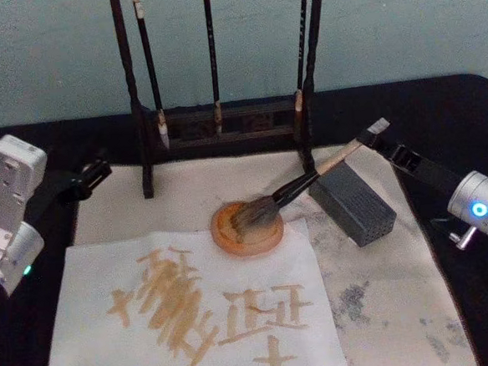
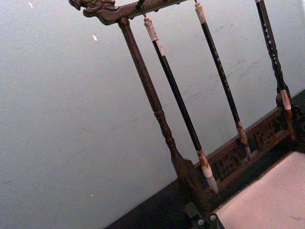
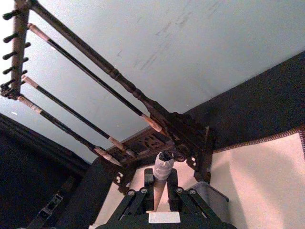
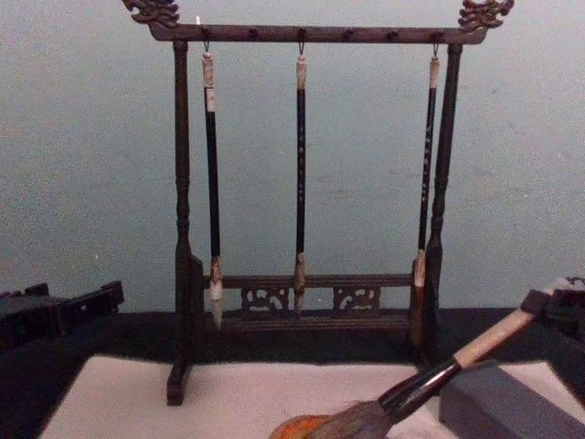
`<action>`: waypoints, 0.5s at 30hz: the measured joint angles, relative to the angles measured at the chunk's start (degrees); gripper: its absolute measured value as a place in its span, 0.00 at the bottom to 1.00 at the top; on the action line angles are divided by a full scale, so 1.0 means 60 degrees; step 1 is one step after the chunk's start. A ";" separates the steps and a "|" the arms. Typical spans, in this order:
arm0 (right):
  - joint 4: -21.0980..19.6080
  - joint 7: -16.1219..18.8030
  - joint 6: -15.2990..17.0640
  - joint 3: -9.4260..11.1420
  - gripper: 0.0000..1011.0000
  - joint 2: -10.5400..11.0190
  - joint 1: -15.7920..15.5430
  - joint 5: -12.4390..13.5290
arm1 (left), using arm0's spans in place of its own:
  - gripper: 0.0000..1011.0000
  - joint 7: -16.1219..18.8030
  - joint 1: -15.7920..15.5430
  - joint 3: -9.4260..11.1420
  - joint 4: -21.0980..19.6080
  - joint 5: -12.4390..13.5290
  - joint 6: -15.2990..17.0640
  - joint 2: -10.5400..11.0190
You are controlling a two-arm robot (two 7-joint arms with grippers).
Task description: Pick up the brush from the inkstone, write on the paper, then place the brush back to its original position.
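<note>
The brush lies slanted with its bushy bristles on the round orange inkstone. Its pale handle rises to the right, over the corner of a grey block. My right gripper is shut on the handle's far end. In the right wrist view the handle and white cap sit between the fingers. The chest view shows the brush low at the right. The paper lies at the front left and bears brown strokes. My left gripper is parked at the left, open and holding nothing.
A dark wooden rack with three slim hanging brushes stands at the back of the beige mat. The grey block sits just right of the inkstone. Black tabletop surrounds the mat.
</note>
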 joint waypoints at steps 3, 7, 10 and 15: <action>0.0108 0.0001 0.0039 -0.0041 0.16 -0.0024 0.0051 0.0050 | 0.99 0.0000 -0.0001 0.0000 0.0000 0.0000 -0.0001 0.0000; 0.0150 -0.0039 0.0058 -0.0071 0.16 -0.0024 0.0069 0.0094 | 0.99 0.0000 -0.0001 0.0000 0.0000 0.0000 -0.0001 0.0000; 0.0142 -0.0139 0.0079 -0.0087 0.16 -0.0009 0.0069 0.0131 | 0.99 0.0000 -0.0001 0.0000 0.0000 0.0000 0.0000 0.0000; 0.0125 -0.0348 0.0194 -0.0117 0.17 0.0020 0.0064 0.0235 | 0.99 0.0000 -0.0001 0.0000 0.0000 0.0001 0.0000 -0.0001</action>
